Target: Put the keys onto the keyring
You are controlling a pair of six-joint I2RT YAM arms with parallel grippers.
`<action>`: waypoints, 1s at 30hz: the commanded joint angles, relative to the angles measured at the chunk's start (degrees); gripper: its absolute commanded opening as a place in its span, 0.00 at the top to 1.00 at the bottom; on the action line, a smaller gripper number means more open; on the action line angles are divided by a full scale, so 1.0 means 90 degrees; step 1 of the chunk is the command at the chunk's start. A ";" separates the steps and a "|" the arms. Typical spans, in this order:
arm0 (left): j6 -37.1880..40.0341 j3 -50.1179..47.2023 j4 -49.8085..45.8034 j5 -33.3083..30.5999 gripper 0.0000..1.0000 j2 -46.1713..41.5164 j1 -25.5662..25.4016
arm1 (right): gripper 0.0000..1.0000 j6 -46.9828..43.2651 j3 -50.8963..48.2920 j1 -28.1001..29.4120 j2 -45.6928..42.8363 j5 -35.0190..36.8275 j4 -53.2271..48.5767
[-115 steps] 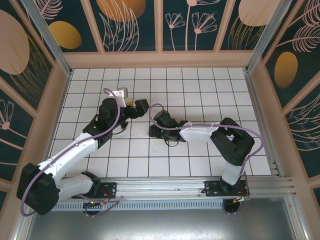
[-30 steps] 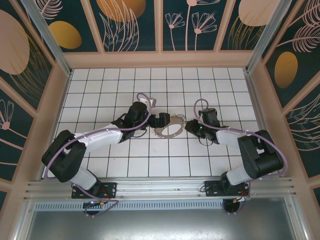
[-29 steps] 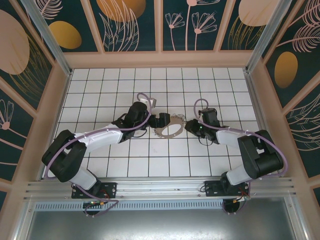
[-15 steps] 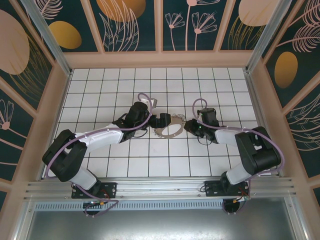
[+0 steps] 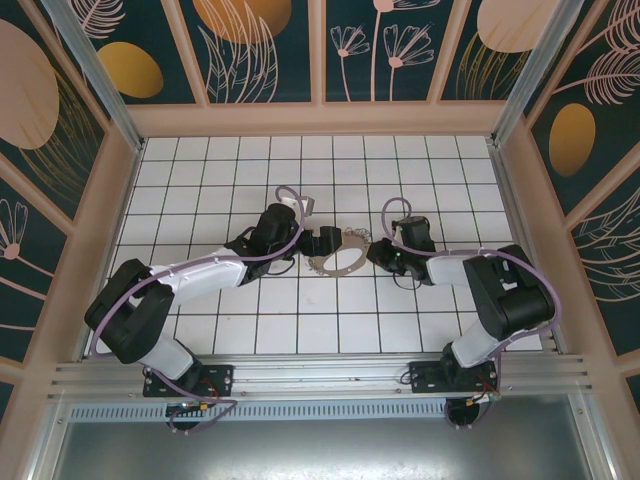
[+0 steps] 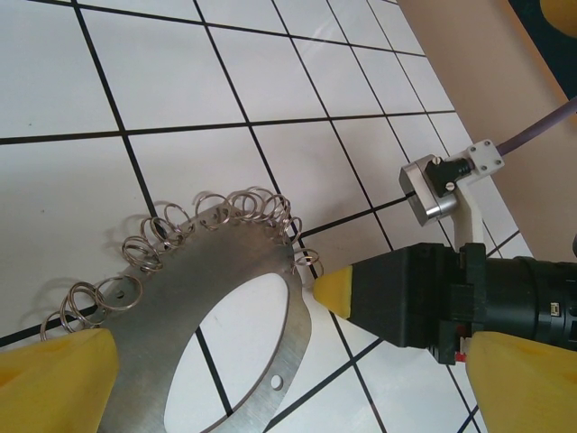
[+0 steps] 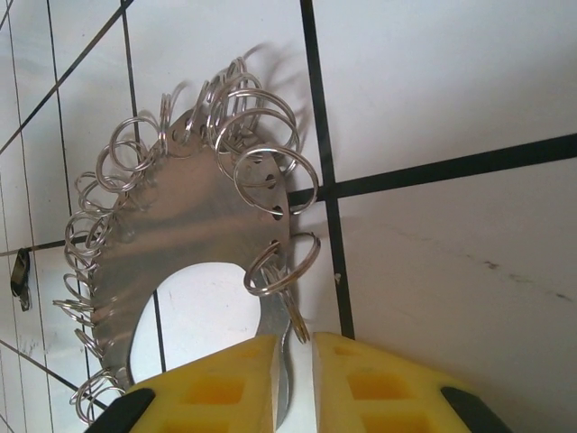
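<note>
Silvery keyring [image 5: 338, 258], a flat oval plate with many small wire loops on its border, lies on the tiled counter [image 5: 200, 170] between both arms. Its long axis goes from one claw to the other. The right claw [image 7: 293, 347] is at the right end, almost closed, with the thin plate edge between its fingers. The left claw [image 5: 322, 242], at the opposite end, stands wide open and holds nothing. A tiny dark piece [image 7: 20, 271], perhaps one of the keys, lies beyond the plate from the right claw.

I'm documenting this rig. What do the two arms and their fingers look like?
The left arm and right arm each have white shell links between bulky black joints, with a purple cable looping alongside. The fingers are blocky and yellow on black bodies. A silver and white bracket sits at the right wrist.
</note>
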 commanded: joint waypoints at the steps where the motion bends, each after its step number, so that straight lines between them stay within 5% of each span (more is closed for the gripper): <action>1: 0.0021 0.0155 0.0134 0.0073 0.01 -0.0039 -0.0045 | 0.83 -0.0118 0.0137 -0.0020 0.0103 -0.0032 0.0156; 19: 0.0060 0.0144 0.0184 0.0123 0.01 0.0000 -0.0040 | 0.83 -0.0089 0.0303 -0.0084 0.0254 0.0071 0.0136; 26: 0.0088 0.0160 0.0119 0.0035 0.02 -0.0005 -0.0042 | 1.00 -0.0181 0.0273 -0.0093 0.0201 0.0014 0.0068; 30: 0.0035 0.0198 -0.0052 -0.0263 0.02 -0.0139 -0.0041 | 1.00 -0.0372 0.0291 -0.0126 0.0076 -0.0088 -0.0025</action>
